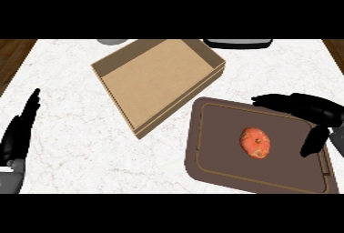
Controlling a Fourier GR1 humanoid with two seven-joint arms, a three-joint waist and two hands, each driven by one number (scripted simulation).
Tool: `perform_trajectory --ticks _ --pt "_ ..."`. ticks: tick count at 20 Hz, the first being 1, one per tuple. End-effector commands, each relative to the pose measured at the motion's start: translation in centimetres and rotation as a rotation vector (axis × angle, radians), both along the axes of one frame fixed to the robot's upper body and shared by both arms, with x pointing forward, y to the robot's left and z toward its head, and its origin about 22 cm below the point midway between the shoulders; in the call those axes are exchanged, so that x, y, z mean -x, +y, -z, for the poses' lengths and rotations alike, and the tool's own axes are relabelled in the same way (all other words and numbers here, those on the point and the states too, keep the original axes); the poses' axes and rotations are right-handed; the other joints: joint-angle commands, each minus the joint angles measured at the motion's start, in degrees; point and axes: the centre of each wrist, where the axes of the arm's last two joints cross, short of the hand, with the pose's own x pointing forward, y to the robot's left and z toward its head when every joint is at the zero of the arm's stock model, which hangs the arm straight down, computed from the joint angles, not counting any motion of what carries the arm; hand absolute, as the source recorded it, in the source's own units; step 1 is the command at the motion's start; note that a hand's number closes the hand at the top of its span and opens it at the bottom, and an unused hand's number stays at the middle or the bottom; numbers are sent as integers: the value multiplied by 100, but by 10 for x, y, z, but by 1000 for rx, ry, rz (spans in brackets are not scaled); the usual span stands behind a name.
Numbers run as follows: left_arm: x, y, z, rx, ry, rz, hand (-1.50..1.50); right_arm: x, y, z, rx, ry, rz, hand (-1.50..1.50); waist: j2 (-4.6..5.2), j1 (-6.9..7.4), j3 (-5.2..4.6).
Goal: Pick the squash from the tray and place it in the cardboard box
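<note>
Squash (256,142): It is orange-red and round. It lies on the tray, near the middle. Nothing touches it.

Tray (215,154): It is brown and flat with a low rim. It sits on the tabletop at the lower right, turned a little.

Cardboard box (158,77): It is tan, wide and shallow. It sits up and to the left of the tray, turned at a slant. One side is just beside the tray's top left corner. Its floor is bare.

Right hand (306,107): It is black and hangs over the tray's top right corner. Its fingers (269,100) are spread and point left. Its thumb (314,141) points down, near the squash but apart from it. It holds nothing.

Left hand (19,132): It rests at the left edge, well apart from the box and the tray. Its fingers are straight and point up. It holds nothing.

Tabletop (74,150): It is white with thin grey lines, like stone.

Far edge: A grey thing (111,41) and a dark thing (238,43) peek in at the top. I cannot tell what they are.
</note>
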Motion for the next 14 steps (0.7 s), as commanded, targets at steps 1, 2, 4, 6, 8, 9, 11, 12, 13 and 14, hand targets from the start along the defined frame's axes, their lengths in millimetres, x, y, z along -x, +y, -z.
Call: perform_trajectory --ticks 1,2,4,6,8,9,11,12,13,14 --pt "12 -6 -7 3 -6 -6 0 -8 41 5 67 59 -36 -150 -18 -1 2" --pt "14 -3 1 -14 -10 -11 0 -3 23 10 102 48 -17 -150 -11 -33 2" --pt "-6 -3 -6 1 11 -2 0 -23 38 -7 114 39 -25 -150 -1 -36 1" --pt "-7 7 1 -2 -3 -16 0 -17 43 20 125 27 -41 -150 6 -41 1" --pt "8 9 -2 -19 2 -13 0 -12 32 17 127 34 -30 -150 -7 -47 2" --pt "14 8 -2 10 -8 -8 0 -5 53 19 110 36 -38 -150 -14 -57 1" --pt "3 15 -12 5 0 13 0 -4 56 21 112 25 -41 -150 -12 -70 1" --pt "-8 3 -7 4 4 -7 0 1 37 26 118 36 -27 -150 -7 -83 1" --pt "-2 6 10 -7 13 -11 0 -12 36 19 120 48 -36 -150 -1 -62 1" --pt "-9 -4 -20 -1 7 -1 0 -3 28 36 117 31 -33 -150 -4 -53 4"
